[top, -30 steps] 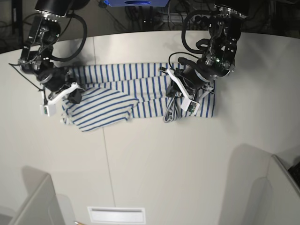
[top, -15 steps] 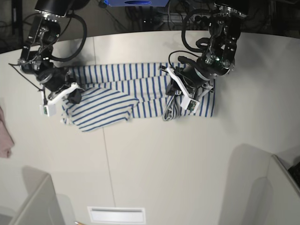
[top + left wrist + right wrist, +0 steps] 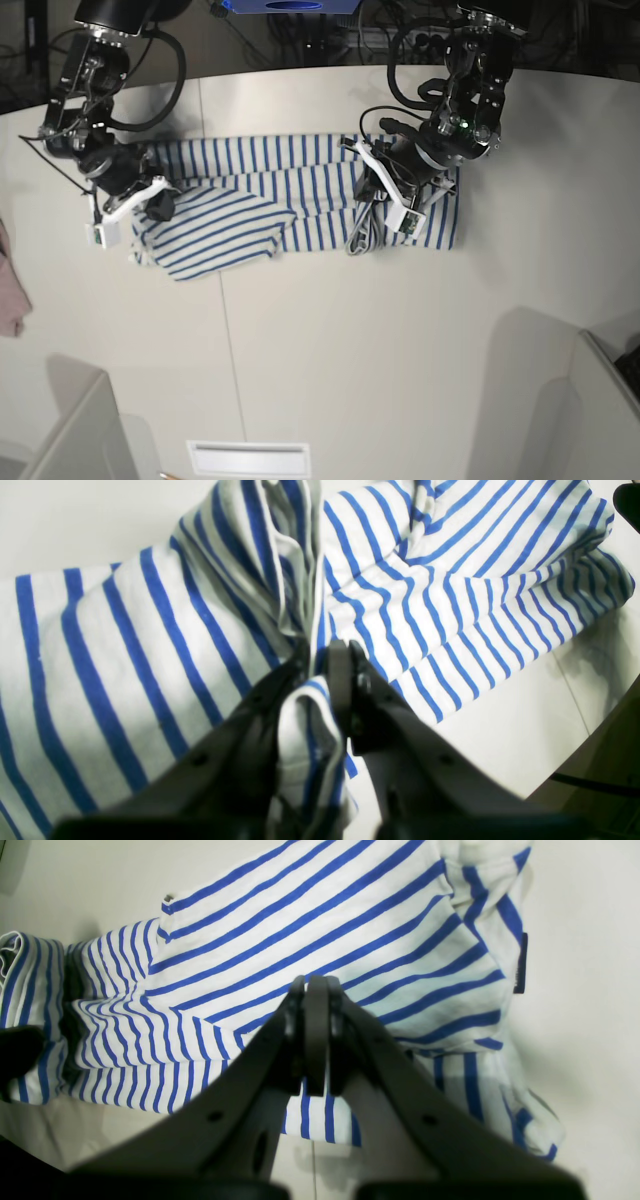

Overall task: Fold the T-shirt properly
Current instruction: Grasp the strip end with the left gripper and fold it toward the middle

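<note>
The white T-shirt with blue stripes lies partly folded across the far half of the table. It also shows in the left wrist view and the right wrist view, where its dark neck tag is at the right edge. My left gripper is shut on a bunched fold of the shirt, seen close up in the left wrist view. My right gripper is at the shirt's left end. In the right wrist view its jaws are closed together over the striped cloth.
A pinkish cloth shows at the left edge of the base view. Grey panels stand at the near left and near right. A white slotted plate lies at the table's near edge.
The left gripper has shifted slightly with the bunched fold. The pinkish cloth has come into view at the left edge. The right arm has barely moved.
</note>
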`<move>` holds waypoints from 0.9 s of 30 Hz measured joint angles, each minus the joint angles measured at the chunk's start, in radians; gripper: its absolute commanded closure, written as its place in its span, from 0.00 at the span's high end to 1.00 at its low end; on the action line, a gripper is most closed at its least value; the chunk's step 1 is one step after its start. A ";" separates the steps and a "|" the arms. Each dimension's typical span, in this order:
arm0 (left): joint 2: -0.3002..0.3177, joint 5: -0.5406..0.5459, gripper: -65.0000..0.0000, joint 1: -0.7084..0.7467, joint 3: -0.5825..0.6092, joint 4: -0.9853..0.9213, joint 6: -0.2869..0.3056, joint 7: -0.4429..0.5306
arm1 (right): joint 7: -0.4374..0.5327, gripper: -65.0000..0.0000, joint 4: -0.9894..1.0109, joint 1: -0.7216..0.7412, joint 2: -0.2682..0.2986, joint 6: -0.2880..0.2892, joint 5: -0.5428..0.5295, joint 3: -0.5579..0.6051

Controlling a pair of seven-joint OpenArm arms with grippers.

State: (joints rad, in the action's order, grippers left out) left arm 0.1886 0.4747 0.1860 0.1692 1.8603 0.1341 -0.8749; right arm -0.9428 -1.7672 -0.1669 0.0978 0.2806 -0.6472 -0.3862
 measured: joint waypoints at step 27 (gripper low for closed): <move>0.000 0.000 0.03 0.000 0.000 -0.039 0.000 0.000 | 0.000 0.00 0.000 0.000 0.000 0.000 0.000 0.000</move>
State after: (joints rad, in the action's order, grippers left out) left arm 0.1883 0.4751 0.1856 0.1692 1.8210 0.1341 -0.8749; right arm -0.9432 -1.7672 -0.1673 0.0978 0.2806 -0.6472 -0.3862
